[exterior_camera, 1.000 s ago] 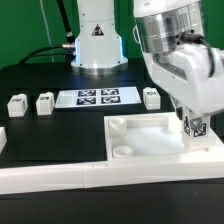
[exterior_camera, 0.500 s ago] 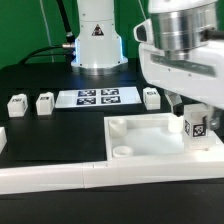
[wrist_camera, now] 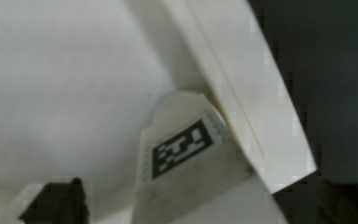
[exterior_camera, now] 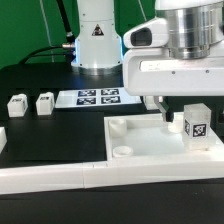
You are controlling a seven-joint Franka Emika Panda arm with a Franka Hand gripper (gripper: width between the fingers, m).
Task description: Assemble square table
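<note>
Gripper has let go of the mounted leg since the earlier frames, and its jaws are now spread wide.
Mounted leg stands upright at the corner of the square table slab on the exterior view's right, tag facing the camera, with no finger touching it. Slab lies just beside the border wall. First loose leg and second loose leg rest near the marker board.
</note>
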